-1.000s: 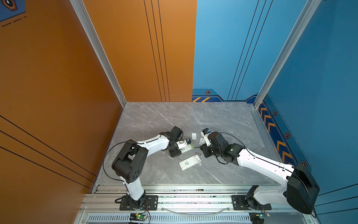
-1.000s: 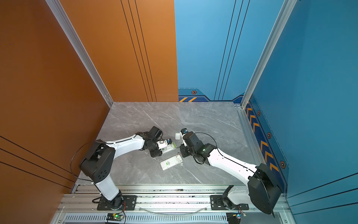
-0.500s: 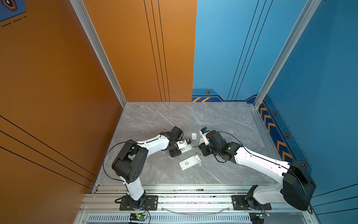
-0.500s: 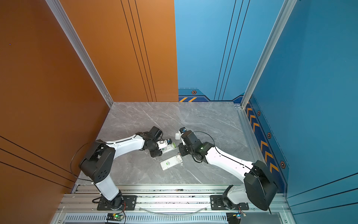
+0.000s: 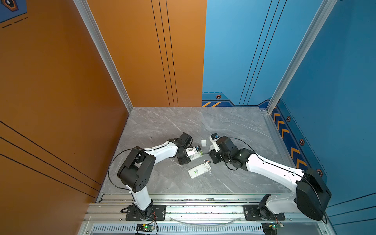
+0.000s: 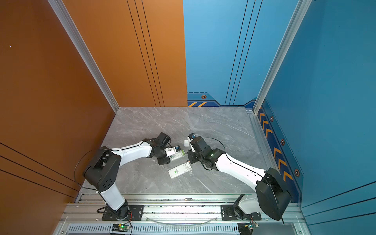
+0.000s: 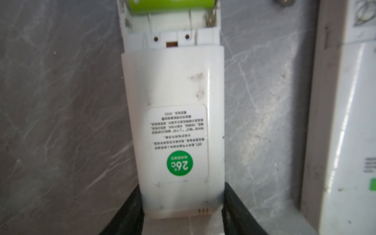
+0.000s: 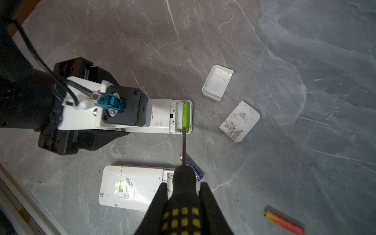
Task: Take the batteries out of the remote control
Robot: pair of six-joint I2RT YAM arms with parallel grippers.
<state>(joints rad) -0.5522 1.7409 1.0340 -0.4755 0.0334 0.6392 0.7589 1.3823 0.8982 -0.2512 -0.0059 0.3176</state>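
Right gripper (image 8: 183, 190) clamps the screwdriver (image 8: 181, 205), tip at the green battery (image 8: 185, 116) in the remote (image 8: 160, 120); white covers (image 8: 217, 82) lie just beside the remote.

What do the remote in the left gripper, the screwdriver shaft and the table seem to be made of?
Held remote: likely white plastic, semi-gloss; moulded edges, soft highlight stripe. Screwdriver shaft: probably metal; thin, dark, slight sheen. Table: grey marble look, veined, faintly glossy; stone or printed laminate, cannot tell.

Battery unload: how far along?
Done: two covers off; orange battery out on the table. In hand: left pincer grips the remote, right pincer holds the screwdriver, tip at the green battery. Left: lift that battery out; bay of the other remote is mostly hidden.
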